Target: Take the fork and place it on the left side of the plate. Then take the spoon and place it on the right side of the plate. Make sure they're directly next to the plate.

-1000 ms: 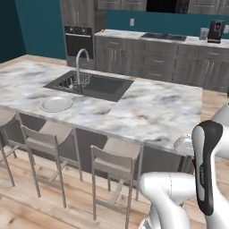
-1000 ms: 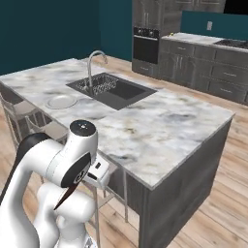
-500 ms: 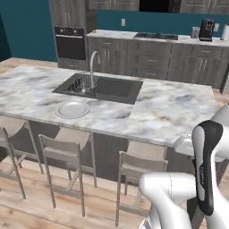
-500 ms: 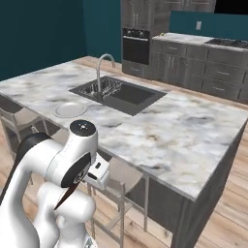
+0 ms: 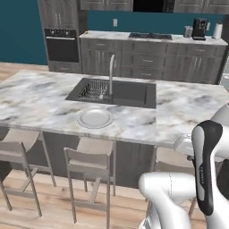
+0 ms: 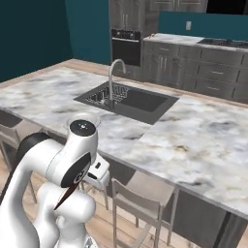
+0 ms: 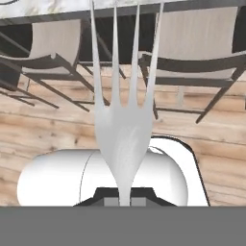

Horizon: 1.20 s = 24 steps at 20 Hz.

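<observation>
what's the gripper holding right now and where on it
The fork, gripped low on its neck or handle end, just below the silver head; its tines point away from the hand. The exact contact spot is hidden at the view's bottom edge.

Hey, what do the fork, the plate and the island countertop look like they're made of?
Fork: probably polished metal, going by its smooth silver-grey head and tines with a soft sheen; it sits in the shut tool.
Plate: likely glazed ceramic, plain pale grey-white with a raised rim.
Island countertop: looks like polished marble or a marble-look stone, white with grey and tan veining.
</observation>
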Motion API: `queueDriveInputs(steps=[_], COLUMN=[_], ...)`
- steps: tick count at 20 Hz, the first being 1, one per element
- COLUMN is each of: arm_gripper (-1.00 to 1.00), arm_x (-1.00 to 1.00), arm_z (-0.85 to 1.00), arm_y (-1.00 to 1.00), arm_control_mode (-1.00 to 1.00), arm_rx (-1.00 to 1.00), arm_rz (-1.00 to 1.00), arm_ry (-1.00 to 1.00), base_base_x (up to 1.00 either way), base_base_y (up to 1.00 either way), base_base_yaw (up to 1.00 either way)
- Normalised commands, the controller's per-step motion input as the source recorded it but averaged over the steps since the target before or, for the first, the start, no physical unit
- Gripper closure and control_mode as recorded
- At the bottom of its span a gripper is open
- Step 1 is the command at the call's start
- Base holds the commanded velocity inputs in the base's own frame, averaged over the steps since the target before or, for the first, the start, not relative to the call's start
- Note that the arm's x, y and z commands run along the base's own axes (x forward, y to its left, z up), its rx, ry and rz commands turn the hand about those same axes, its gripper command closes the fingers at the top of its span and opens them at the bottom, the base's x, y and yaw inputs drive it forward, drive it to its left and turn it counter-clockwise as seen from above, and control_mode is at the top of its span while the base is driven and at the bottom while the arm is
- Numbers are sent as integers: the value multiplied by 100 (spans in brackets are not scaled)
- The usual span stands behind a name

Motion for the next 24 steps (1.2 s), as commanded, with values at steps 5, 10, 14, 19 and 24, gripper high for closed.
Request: queueDriveInputs(steps=[5, 10, 14, 19, 24], arm_gripper=[100, 100, 100, 100, 100], arm_x=[0, 0, 0, 0, 0], arm_z=[0, 0, 0, 0, 0], arm_y=[0, 0, 0, 0, 0], arm_control_mode=[100, 100, 100, 100, 100], arm_rx=[0, 0, 0, 0, 0], arm_rz=[0, 0, 0, 0, 0], arm_ry=[0, 0, 0, 0, 0], base_base_x=[17, 19, 26, 34, 37], base_base_y=[75, 72, 59, 56, 54], base_base_yaw=[-25, -24, -20, -17, -16])
